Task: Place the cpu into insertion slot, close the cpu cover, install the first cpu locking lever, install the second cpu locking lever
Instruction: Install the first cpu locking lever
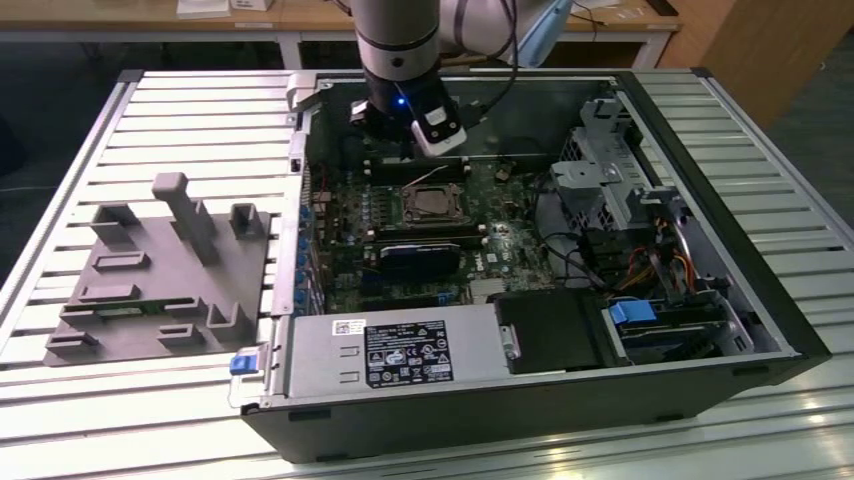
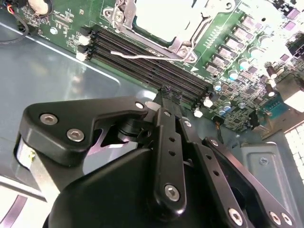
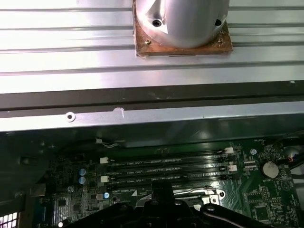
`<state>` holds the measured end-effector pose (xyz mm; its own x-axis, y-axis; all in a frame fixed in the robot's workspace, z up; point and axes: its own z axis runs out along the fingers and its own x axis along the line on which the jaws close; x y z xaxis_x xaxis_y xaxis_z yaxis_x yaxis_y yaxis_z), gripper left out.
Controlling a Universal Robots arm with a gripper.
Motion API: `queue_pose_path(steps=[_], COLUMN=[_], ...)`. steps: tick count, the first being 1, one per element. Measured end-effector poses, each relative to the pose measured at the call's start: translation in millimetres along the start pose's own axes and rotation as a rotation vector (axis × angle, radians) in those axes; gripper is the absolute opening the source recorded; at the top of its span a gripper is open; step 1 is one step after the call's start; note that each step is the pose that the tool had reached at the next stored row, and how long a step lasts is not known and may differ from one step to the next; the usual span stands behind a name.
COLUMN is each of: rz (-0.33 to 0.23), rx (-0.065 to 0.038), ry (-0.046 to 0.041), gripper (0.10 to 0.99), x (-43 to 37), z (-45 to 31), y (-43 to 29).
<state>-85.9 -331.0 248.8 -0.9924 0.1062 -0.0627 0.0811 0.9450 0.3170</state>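
The cpu (image 2: 164,19) is a small flat square with a pale silver-grey top. It sits in the insertion slot (image 1: 411,205) near the middle of the motherboard (image 1: 514,250), inside the open case (image 1: 534,400) on the slatted counter (image 1: 174,120). The thin silver cpu cover (image 2: 176,43) lies down around it. The claw (image 2: 170,92) hangs near the board's edge, apart from the cpu, with the black memory slots (image 2: 156,66) between them. Its fingers look pressed together, gripping nothing.
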Motion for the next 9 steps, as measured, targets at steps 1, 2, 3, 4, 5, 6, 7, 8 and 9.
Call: queue_pose_path(steps=[1, 2, 3, 4, 5, 6, 7, 8, 9], rz=[0.0, -0.001, -0.002, -0.005, -0.007, -0.01, -0.012, -0.013, -0.013], rx=[0.0, 0.0, -0.001, -0.001, -0.003, -0.004, -0.004, -0.005, -0.005], ry=[-0.0003, -0.0018, -0.0061, -0.0131, -0.0215, -0.0285, -0.0347, -0.0372, -0.0372], gripper=[0.106, 0.106, 0.106, 0.106, 0.106, 0.106, 0.106, 0.106, 0.106], x=[0.0, 0.0, 0.0, 0.1, 0.2, 0.3, 0.3, 0.4, 0.3], z=[0.2, 0.5, 0.8, 1.2, 1.8, 2.3, 3.0, 3.3, 3.2], y=[-0.1, -0.2, -0.3, -0.4, -0.6, -0.7, -0.9, -1.1, -1.1])
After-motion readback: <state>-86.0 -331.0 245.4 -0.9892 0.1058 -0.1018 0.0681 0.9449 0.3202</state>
